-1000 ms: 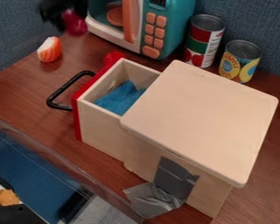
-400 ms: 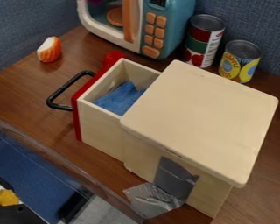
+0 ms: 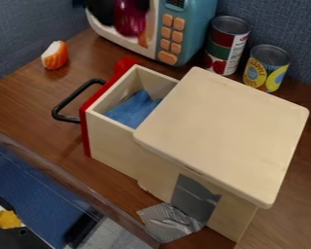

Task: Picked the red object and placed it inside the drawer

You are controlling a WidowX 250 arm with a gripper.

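On the worktop (image 3: 28,97), the wooden box (image 3: 223,131) has its drawer (image 3: 112,141) pulled out. Behind, before the toy microwave's (image 3: 200,29) door, the black pincer (image 3: 122,6) hangs at the top edge, gripping the purplish-red object (image 3: 130,22), its fingers parted around it, outside the drawer.

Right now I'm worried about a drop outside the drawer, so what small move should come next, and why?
I'd probably ease the gripper sideways over the open drawer before lowering. The purplish-red object is in its grip in front of the microwave, not above the drawer's opening, where a blue cloth lies.
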